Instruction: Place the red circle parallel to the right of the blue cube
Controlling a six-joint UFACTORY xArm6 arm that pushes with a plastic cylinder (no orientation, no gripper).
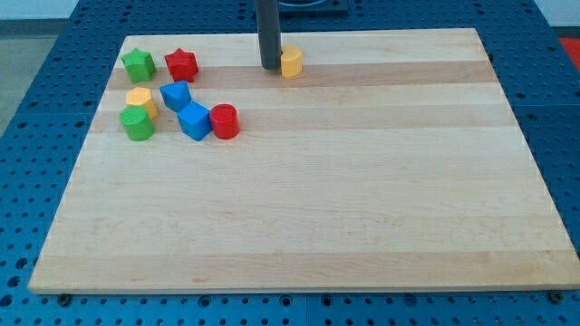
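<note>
The red circle (pixel 224 120) is a short red cylinder at the upper left of the wooden board (pixel 308 226). It touches the right side of the blue cube (pixel 194 120). A second blue block (pixel 176 94), wedge-like, lies just above the cube. My rod comes down from the view's top and my tip (pixel 270 68) rests near the board's top edge, far to the upper right of the red circle and apart from it. The tip stands just left of a yellow block (pixel 291 62), close to it or touching it.
A green star (pixel 138 64) and a red star (pixel 181 64) lie at the top left. A yellow block (pixel 140 99) and a green cylinder (pixel 138 124) sit left of the blue blocks. Blue perforated table surrounds the board.
</note>
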